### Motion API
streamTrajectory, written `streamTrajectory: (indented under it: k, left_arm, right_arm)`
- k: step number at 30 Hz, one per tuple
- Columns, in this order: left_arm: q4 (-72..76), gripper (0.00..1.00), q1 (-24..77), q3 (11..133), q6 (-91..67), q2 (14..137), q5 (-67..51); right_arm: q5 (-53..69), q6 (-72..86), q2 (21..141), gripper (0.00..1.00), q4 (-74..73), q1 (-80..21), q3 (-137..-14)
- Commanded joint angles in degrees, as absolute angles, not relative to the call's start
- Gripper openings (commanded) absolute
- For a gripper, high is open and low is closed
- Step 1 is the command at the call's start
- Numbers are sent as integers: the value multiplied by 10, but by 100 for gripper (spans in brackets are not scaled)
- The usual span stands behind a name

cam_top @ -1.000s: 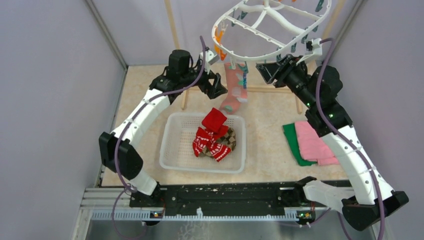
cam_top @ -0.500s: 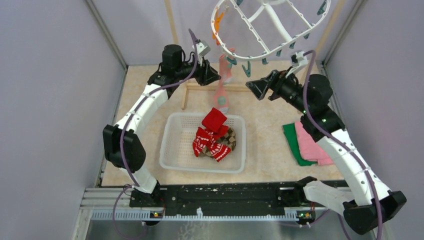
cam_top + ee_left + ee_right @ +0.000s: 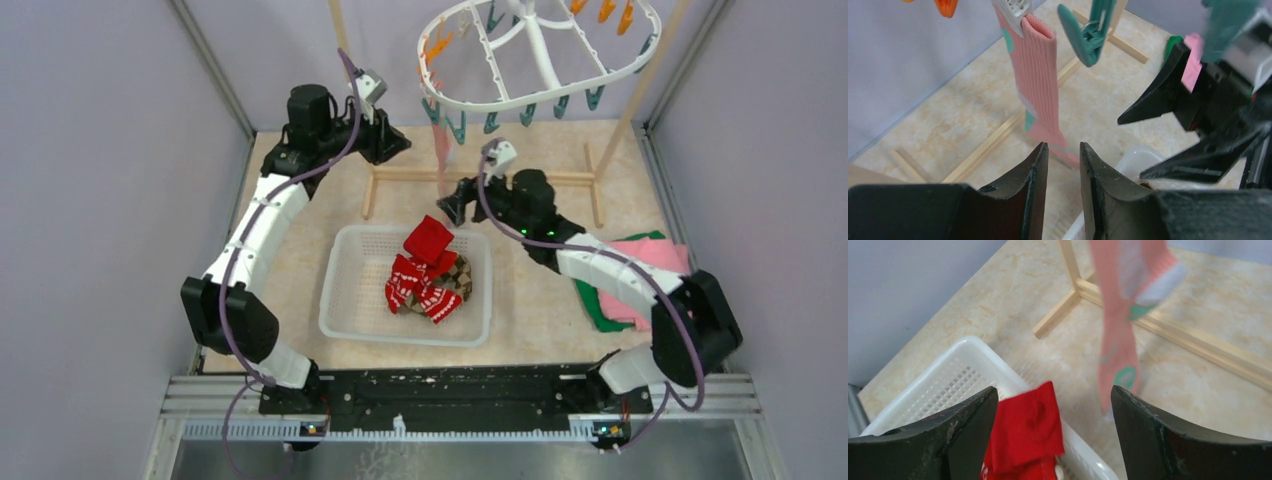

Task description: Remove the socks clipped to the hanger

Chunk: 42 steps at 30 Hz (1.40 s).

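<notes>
The white oval hanger [image 3: 545,95] hangs at the top, with teal clips [image 3: 1088,32] and orange ones. One pink sock with teal patches [image 3: 441,150] [image 3: 1040,85] [image 3: 1118,345] dangles from a clip on its left rim. My left gripper [image 3: 402,148] [image 3: 1064,150] is to the left of the sock. Its jaws stand a narrow gap apart with nothing between them. My right gripper [image 3: 452,210] [image 3: 1053,395] is wide open and empty, below the sock near the basket's far edge. Red socks [image 3: 425,265] [image 3: 1028,430] and a brown argyle sock [image 3: 462,280] lie in the basket.
The white mesh basket [image 3: 345,290] [image 3: 948,380] sits mid-table. The wooden rack's base bar [image 3: 400,175] and posts stand behind it. Folded pink and green cloths [image 3: 650,255] lie at right, partly under my right arm. Grey walls close in both sides.
The left gripper narrowed from wide open and drew back left. The right arm left the hanger, swung down towards the basket and opened wider. The hanger swung; the pink sock stays clipped.
</notes>
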State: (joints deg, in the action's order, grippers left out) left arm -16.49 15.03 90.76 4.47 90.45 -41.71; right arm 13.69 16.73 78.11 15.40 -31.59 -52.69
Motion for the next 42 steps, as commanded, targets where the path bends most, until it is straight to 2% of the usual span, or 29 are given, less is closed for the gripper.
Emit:
streamTrajectory:
  k: [1, 6, 10, 14, 16, 17, 19, 27, 31, 33, 42]
  left_arm:
    - [-204, 36, 140, 939, 60, 856, -371]
    - [-250, 37, 113, 966, 58, 835, -357]
    - [-250, 37, 102, 942, 57, 803, -371]
    - [-251, 37, 95, 929, 53, 784, -380]
    - [-254, 37, 90, 929, 52, 781, -383]
    - [-255, 37, 88, 931, 53, 781, -385]
    - [-254, 37, 85, 934, 53, 782, -386]
    - [-229, 38, 82, 916, 26, 784, -407]
    - [-213, 44, 83, 904, 12, 779, -415]
    - [-212, 47, 83, 903, 9, 779, -417]
    - [-218, 47, 84, 908, -7, 769, -439]
  right_arm:
    - [-22, 76, 852, 84, 312, -401, -579]
    - [-222, 46, 975, 82, 374, -433, -669]
    - [-308, 13, 1071, 72, 382, -433, -770]
    - [-343, -45, 1151, 61, 363, -429, -867]
    - [-334, -51, 1167, 46, 354, -425, -890]
    - [-334, -53, 1167, 25, 358, -425, -891]
    - [-331, -54, 1155, 0, 360, -424, -885]
    - [-199, 19, 983, 0, 389, -431, -711]
    - [-141, 74, 881, 0, 370, -433, -633]
    - [-121, 94, 833, 0, 358, -433, -605]
    - [-55, 195, 694, 0, 287, -433, -532]
